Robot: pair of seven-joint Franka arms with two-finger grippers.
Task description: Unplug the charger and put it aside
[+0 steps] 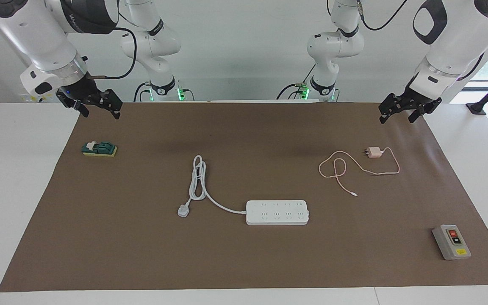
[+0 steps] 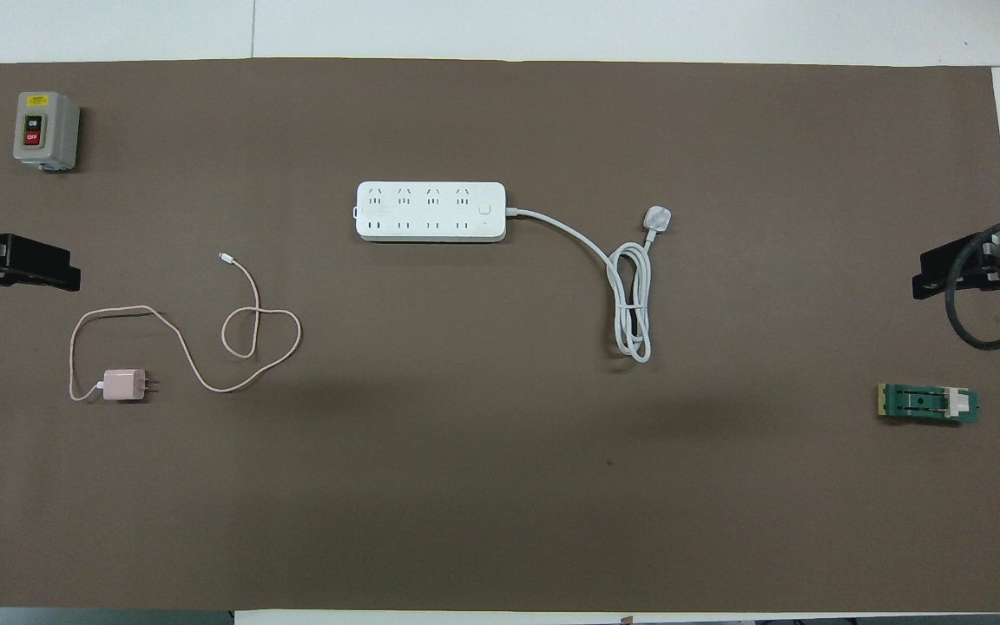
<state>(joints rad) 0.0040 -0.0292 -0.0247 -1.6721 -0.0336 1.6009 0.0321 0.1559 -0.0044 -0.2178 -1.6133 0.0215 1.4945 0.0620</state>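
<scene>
Charger (image 1: pixel 374 152) unplugged, near left fingers (image 1: pixel 413 112)

Grey switch box (image 2: pixel 46 129): black "ON" button, red "OFF" button.

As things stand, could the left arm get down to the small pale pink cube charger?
Probably yes. The left claw hangs above the mat's edge, close to the small pale pink cube charger, which lies unplugged on open mat with only its thin pink cable around it.

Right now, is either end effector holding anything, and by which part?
Nothing is held. The charger lies on the mat, unplugged; left end effector and right end effector hang empty.
</scene>
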